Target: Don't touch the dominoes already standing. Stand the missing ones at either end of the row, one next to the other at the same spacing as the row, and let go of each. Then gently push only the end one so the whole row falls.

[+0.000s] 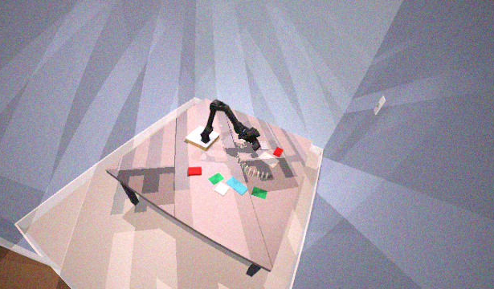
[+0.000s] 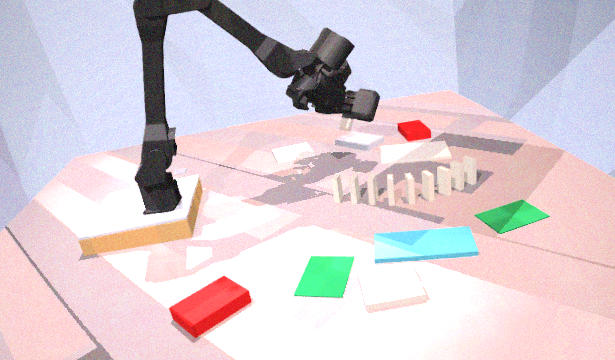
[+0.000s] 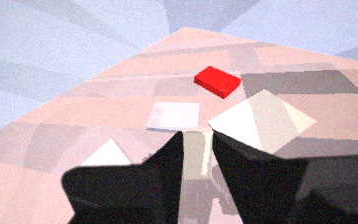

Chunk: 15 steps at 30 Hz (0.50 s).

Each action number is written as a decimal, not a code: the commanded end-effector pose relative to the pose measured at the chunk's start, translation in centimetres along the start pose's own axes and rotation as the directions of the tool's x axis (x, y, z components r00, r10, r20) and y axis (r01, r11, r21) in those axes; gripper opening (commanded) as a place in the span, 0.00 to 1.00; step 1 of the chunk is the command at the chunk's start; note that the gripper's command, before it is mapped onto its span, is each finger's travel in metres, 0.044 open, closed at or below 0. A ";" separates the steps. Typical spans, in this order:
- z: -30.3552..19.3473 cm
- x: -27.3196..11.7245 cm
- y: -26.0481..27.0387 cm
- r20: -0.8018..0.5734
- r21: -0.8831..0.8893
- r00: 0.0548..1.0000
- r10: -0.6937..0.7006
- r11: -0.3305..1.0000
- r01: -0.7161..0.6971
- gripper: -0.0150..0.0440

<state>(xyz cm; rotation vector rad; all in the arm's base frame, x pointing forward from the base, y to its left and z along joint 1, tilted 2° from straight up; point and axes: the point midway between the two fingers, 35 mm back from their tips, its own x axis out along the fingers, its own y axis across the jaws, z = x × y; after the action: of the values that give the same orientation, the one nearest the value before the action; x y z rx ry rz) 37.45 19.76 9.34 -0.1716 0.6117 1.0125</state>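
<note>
My gripper is shut on a cream domino. It holds the domino in the air, above the back part of the table, with the fingers tilted outward. Several cream dominoes stand upright in a slightly curved row; the left end domino and the right end domino both stand. The held domino is behind the row's left end in the exterior view and apart from the row. The row is not in the wrist view.
Beyond the row lie a red block, a pale block and a cream card. In front lie a blue slab, two green cards, a white block and another red block.
</note>
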 end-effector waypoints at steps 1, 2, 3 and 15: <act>0.2 -0.6 0.1 0.063 -0.005 0.998 0.010 1.000 -0.009 0.44; 0.2 -0.7 0.1 0.079 -0.007 0.997 0.013 1.000 -0.012 0.44; 0.1 -0.9 0.1 0.094 -0.009 0.995 0.016 1.000 -0.015 0.44; -0.3 -2.9 1.3 0.265 -0.087 0.962 0.071 0.995 -0.050 0.44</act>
<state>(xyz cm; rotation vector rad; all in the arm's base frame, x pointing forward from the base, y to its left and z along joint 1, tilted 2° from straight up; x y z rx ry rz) 35.63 18.42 10.33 -0.0921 0.3743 1.0848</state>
